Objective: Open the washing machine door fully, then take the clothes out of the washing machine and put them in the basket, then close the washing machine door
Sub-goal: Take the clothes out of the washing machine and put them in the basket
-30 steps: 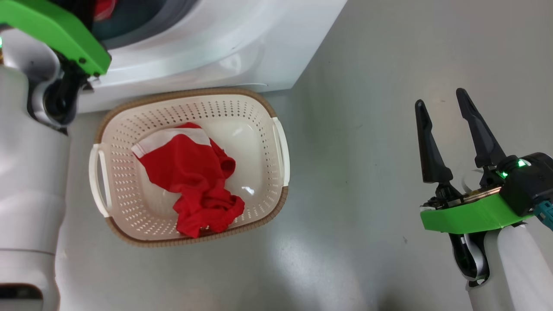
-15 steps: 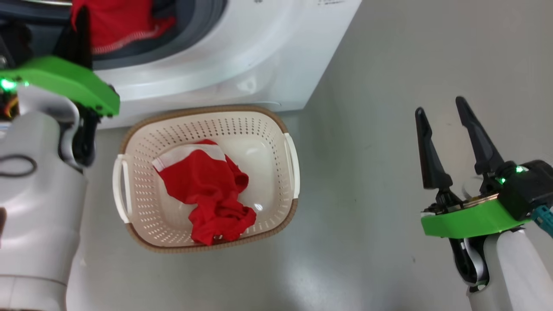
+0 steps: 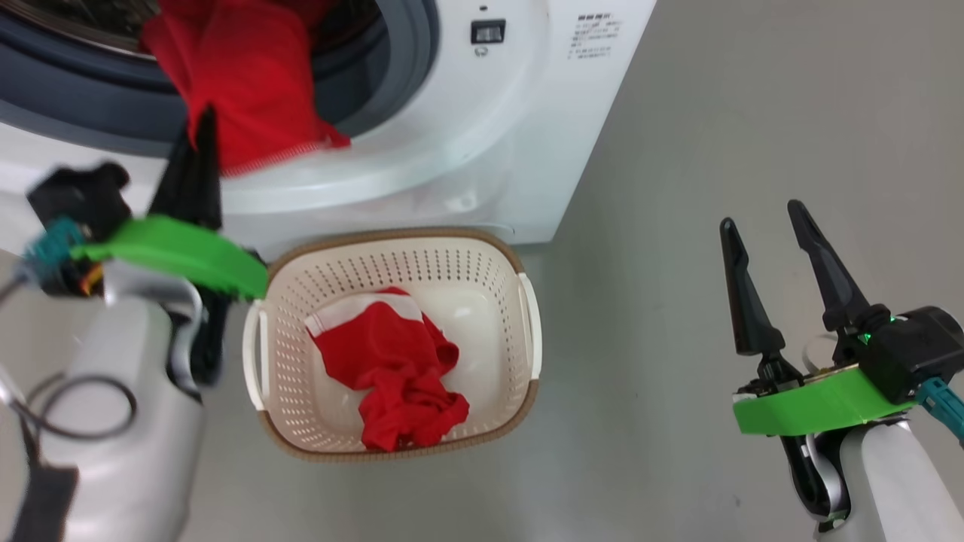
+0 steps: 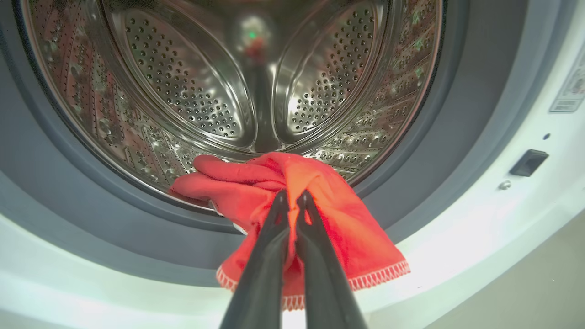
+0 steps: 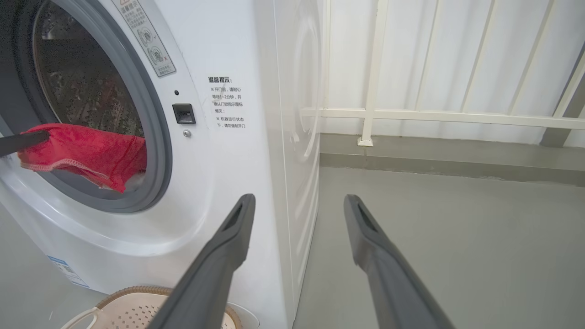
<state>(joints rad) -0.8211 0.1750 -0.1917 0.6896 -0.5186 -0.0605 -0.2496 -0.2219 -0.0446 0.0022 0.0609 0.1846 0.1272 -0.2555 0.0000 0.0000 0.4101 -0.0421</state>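
Note:
The white washing machine (image 3: 497, 113) stands with its drum mouth open; its door is out of view. My left gripper (image 4: 292, 197) is shut on a red garment of the clothes (image 4: 338, 219), which hangs over the grey gasket (image 4: 91, 237) at the drum's lower lip. In the head view that garment (image 3: 248, 83) drapes from the opening above my left gripper (image 3: 202, 120). Another red garment (image 3: 392, 369) lies in the cream basket (image 3: 527, 301) on the floor in front of the washing machine. My right gripper (image 3: 761, 214) stands open and empty to the right over the floor. From the right wrist view I see the garment (image 5: 87, 153) at the opening.
The steel drum (image 4: 219, 82) behind the held garment looks bare. Grey floor (image 3: 715, 113) stretches to the right of the machine. A white railing (image 5: 438, 114) and pale wall stand behind that floor. The basket's rim (image 5: 137, 292) shows below my right fingers.
The head camera has tilted up, so more of the washer's opening shows. My left gripper has drawn back from the drum with the red garment, which now hangs over the gasket. The right arm has risen a little.

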